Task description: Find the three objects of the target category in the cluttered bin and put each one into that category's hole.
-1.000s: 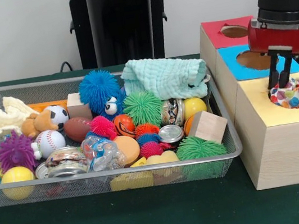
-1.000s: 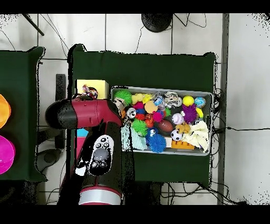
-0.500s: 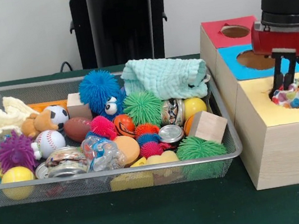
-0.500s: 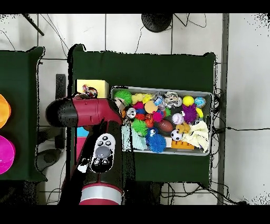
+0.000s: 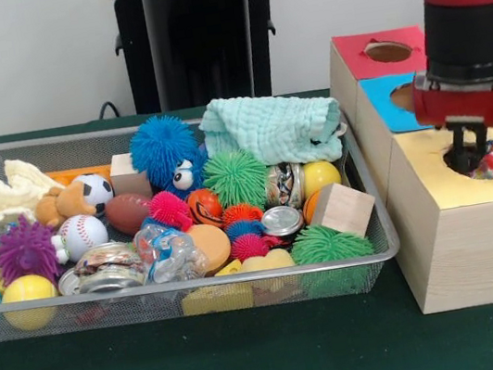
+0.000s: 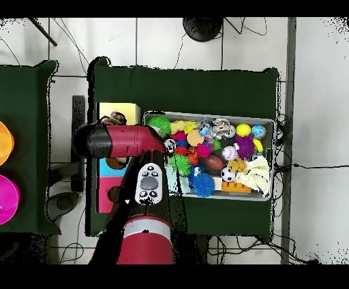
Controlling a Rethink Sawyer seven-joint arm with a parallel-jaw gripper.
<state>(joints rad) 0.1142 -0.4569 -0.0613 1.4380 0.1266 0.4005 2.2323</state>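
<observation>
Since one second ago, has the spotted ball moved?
Yes. The spotted ball has sunk deeper into the yellow box's hole; the fingers reach in after it.

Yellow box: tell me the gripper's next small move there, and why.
Probably push a little deeper into the hole. The gripper is down in the yellow box opening, and the spotted ball sits low inside but isn't all the way through yet.

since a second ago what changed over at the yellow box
The end effector has pushed down into the yellow box's hole, and the spotted cloth has sunk from piled above the rim to mostly inside. The arm has come down a little. The bin clutter is unchanged.
</observation>
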